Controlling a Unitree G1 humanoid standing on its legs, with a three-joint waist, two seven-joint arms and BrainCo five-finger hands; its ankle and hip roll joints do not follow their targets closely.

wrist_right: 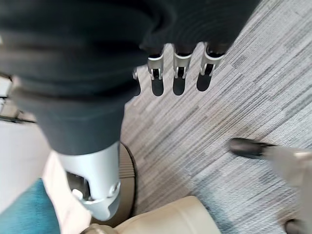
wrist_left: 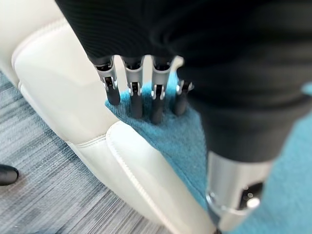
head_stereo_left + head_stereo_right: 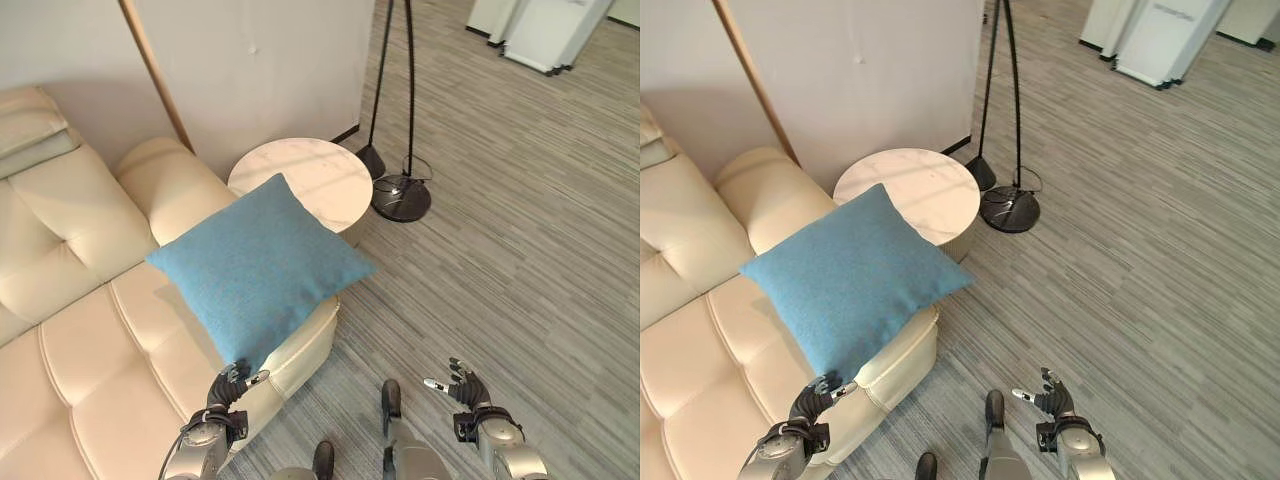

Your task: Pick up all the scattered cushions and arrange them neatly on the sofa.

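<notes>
One blue cushion (image 3: 258,265) lies on the cream sofa (image 3: 80,330) seat, its lower corner under the straightened fingers (image 2: 136,102) of the left hand (image 3: 227,388). Well apart to the right, the right hand (image 3: 464,386) hangs over grey carpet (image 3: 520,250), fingers relaxed and empty.

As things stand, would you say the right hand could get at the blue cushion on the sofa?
Probably not without moving. The right hand hangs open over the carpet, apart from the blue cushion, whose near corner the left hand already touches at the sofa edge.
</notes>
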